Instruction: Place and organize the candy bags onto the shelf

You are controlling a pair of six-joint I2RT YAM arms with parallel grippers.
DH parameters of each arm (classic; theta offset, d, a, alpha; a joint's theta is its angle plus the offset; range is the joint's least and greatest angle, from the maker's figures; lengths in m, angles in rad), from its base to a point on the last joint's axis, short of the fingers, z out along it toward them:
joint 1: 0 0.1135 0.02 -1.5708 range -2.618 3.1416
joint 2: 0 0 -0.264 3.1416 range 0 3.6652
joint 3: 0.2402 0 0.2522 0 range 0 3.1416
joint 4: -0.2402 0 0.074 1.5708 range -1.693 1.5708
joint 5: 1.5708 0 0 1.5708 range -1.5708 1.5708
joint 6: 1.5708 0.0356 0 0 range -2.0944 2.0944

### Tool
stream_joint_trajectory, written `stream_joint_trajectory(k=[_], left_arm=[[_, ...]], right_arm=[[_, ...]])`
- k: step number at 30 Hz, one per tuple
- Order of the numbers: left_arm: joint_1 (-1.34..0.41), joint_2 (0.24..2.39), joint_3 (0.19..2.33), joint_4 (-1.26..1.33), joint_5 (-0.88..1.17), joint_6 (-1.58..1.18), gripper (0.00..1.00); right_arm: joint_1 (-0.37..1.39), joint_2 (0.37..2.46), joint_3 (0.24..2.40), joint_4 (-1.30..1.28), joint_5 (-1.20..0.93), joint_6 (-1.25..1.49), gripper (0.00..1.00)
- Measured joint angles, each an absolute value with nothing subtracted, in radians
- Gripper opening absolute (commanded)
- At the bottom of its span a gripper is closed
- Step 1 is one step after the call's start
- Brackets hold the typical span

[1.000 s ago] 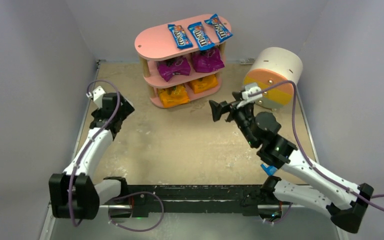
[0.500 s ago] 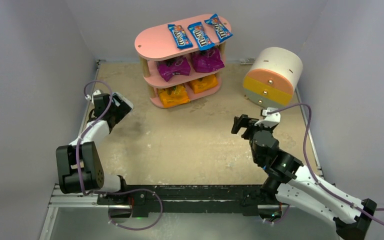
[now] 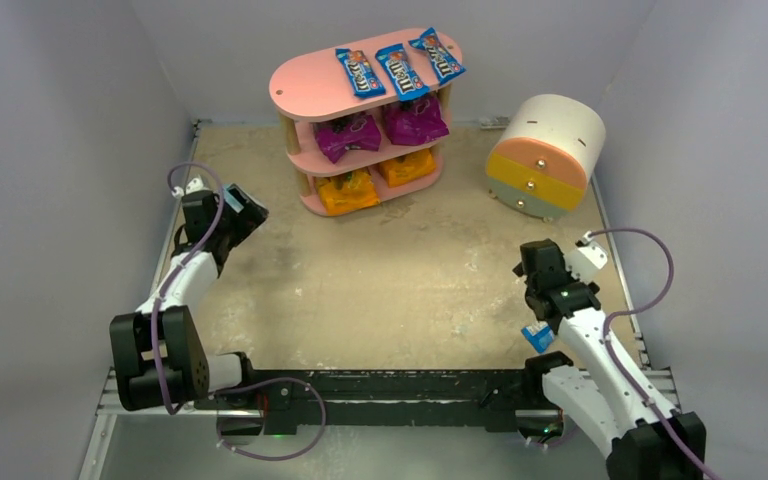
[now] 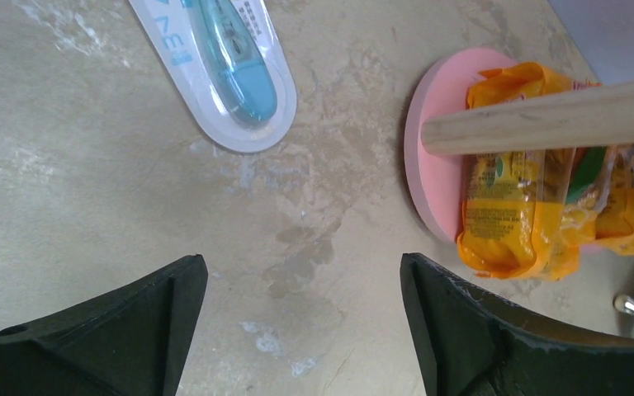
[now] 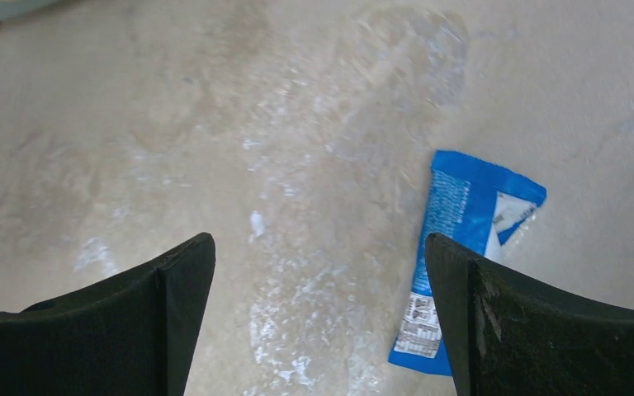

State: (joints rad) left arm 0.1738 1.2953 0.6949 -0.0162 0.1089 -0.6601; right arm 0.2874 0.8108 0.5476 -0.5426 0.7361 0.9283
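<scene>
Sandy bench [image 3: 380,290] lies under the right pincer [image 5: 318,239], which is wide and holds nothing. One blue packet [image 5: 462,247] lies flat beside its right finger. It should slide over, drop, and pinch the thin sides. The pink shelf [image 3: 310,90] is far off.

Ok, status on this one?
Left gripper open, empty. Right gripper open, near last blue packet on table. Other seven on shelf. Nothing blocking.

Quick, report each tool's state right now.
Left tool: open, holding nothing.
Right tool: open, holding nothing.
</scene>
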Motion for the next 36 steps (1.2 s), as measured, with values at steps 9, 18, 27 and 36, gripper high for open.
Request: stream_joint_trajectory(k=[9,18,27,36], left_arm=[[-0.035,1.240,0.567,0.006,0.149,-0.680,0.99],[-0.169,1.231,0.560,0.020,0.171,-0.699,1.00],[-0.284,1.142,0.541,0.021,0.169,-0.732,1.00],[-0.362,1.138,0.511,0.044,0.159,-0.769,1.00]], right_arm=[[0.163,0.764,0.423,-0.570,0.632,1.099,0.96],[0.161,0.851,0.331,-0.448,0.633,1.271,0.89],[0.155,0.851,0.261,-0.159,0.536,1.196,0.43],[0.168,0.988,0.265,0.043,0.301,1.062,0.28]])
